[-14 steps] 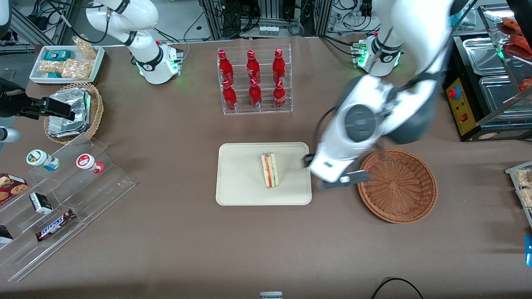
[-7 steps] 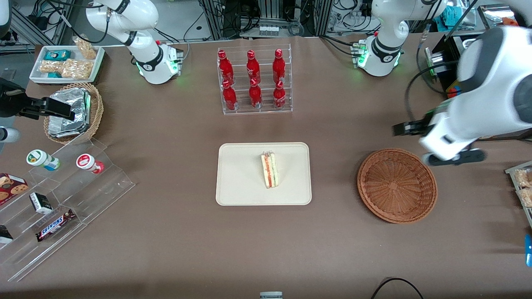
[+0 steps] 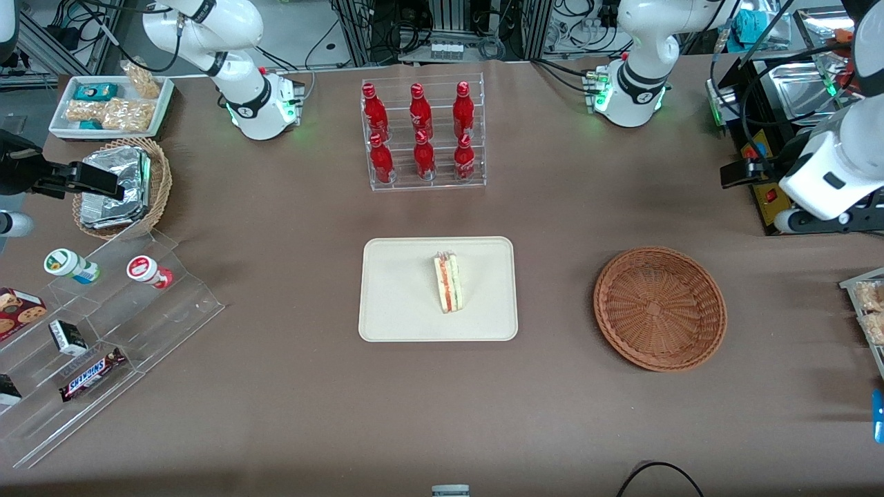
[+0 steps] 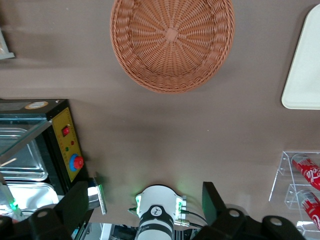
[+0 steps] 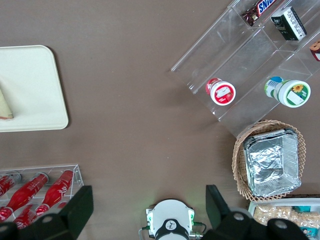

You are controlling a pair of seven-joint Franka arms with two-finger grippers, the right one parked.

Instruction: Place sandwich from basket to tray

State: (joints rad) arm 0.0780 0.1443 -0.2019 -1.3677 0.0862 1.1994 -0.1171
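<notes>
The sandwich [image 3: 448, 283] lies on the cream tray [image 3: 394, 304] in the middle of the table, apart from everything else. A corner of it shows on the tray [image 5: 30, 90] in the right wrist view. The reddish-brown basket [image 3: 659, 308] is empty, beside the tray toward the working arm's end; it also shows in the left wrist view [image 4: 172, 42]. My left gripper [image 3: 825, 221] hangs high near the working arm's end of the table, farther from the front camera than the basket. In the left wrist view the gripper [image 4: 145, 202] is open and empty.
A clear rack of red bottles [image 3: 423, 134] stands farther from the front camera than the tray. A black appliance [image 3: 766, 179] sits by my gripper. At the parked arm's end stand a tan basket with foil packets [image 3: 121, 186], a snack tray [image 3: 110, 103] and an acrylic stand [image 3: 103, 324].
My gripper has swung away from the tray's edge, past the basket, toward the working arm's end of the table and risen. The sandwich has stayed on the tray.
</notes>
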